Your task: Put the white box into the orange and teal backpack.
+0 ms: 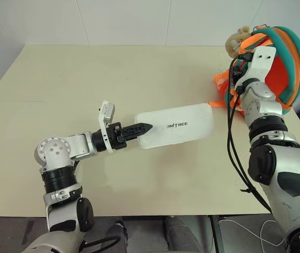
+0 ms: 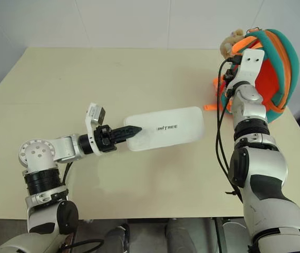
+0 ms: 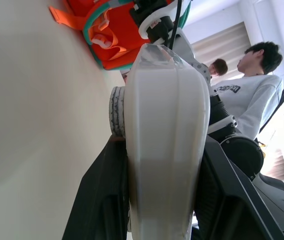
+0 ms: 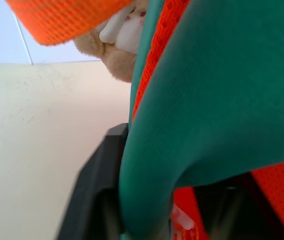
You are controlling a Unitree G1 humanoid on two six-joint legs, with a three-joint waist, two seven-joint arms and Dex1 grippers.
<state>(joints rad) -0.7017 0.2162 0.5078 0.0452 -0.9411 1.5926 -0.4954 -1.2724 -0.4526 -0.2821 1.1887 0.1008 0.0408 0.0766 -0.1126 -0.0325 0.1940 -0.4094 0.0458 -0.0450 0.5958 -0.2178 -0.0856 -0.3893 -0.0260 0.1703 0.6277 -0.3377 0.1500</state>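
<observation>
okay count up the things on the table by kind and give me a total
White box: 1
Orange and teal backpack: 1
Tan plush toy on the backpack: 1
Total: 3

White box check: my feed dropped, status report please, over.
Left gripper shut on flat white rectangular box. Right gripper closing on teal rim of orange and teal backpack. Nothing between them.

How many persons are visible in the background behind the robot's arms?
2. Both show in the left wrist view: one person in a white sweatshirt, and a second person just beyond, mostly hidden by the robot's arm. Others may be hidden.
</observation>
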